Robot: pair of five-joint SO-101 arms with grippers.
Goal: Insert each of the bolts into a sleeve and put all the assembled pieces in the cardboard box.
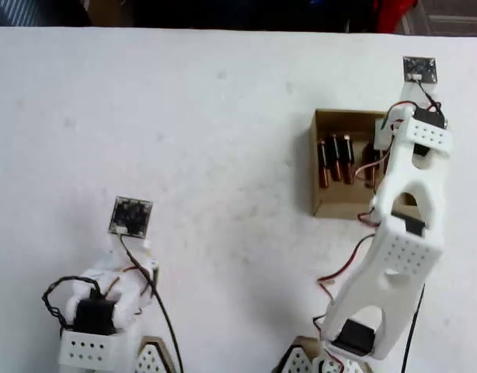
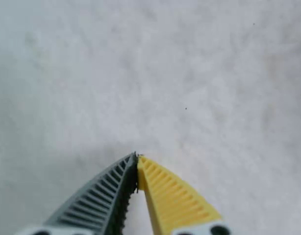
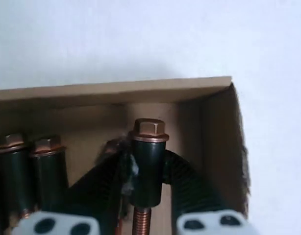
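Cardboard box (image 1: 332, 118) sits right of centre in the high view and already has three assembled pieces (image 1: 335, 161) lying side by side in its left half. Right gripper (image 3: 146, 169) is down inside the box, black fingers (image 3: 187, 181) clamped around the sleeve (image 3: 147, 156) of another one. The copper bolt (image 3: 149, 128) head pokes out one end and the thread out the other. So that piece is in the box but not let go yet, I'd say.

Left gripper (image 2: 137, 164) is over bare table (image 2: 140, 58), grey and yellow fingers pressed together on nothing.

My guess: nearly finished, what's left is releasing this piece and backing out. The arm hides part of the box though, so can't be sure of the count.
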